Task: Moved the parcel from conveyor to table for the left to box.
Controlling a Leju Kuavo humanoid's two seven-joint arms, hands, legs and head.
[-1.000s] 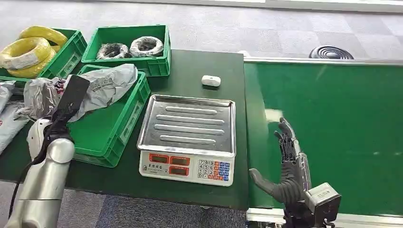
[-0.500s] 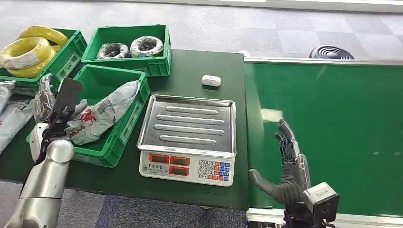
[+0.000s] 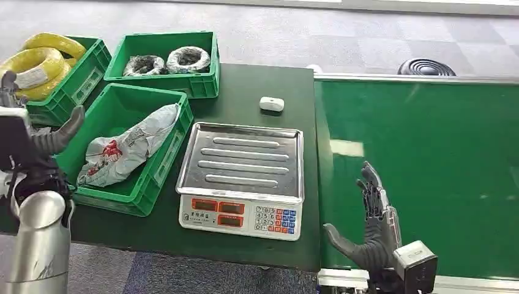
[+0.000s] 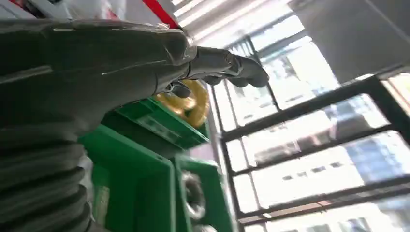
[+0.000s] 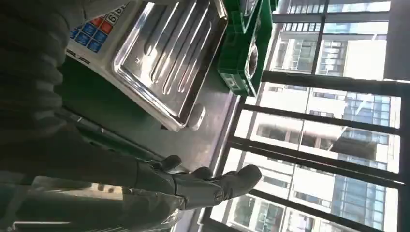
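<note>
1. now, the belt (image 3: 428,153) lies bare and green on the robot's right, with no parcel on the stretch in view; the step in hand looks like waiting for the next one, so the right arm does best to keep low over the near edge and not reach early.
2. the table (image 3: 257,79) beside it is dark green and carries the scale and three bins; any parcel brought across should land on bare table or the scale tray, within the left arm's reach.
3. the scale (image 3: 242,177) sits between belt and bin, its steel tray unloaded; a good set-down is flat and centred, clear of the keypad.
4. the bin (image 3: 131,190) nearest the left arm is the box, and the parcel (image 3: 131,150), a grey bag with red print, lies slumped inside it against the far wall, touching no hand.
5. the left hand (image 3: 43,131) is raised beside that bin, fingers apart and holding nothing; it should lift clear of the rim without snagging the bag.
6. the right hand (image 3: 370,226) hangs over the belt's near edge, fingers spread and thumb out, carrying nothing; keeping it wide suits a soft bag, which wants a broad grasp, not a pinch.
</note>
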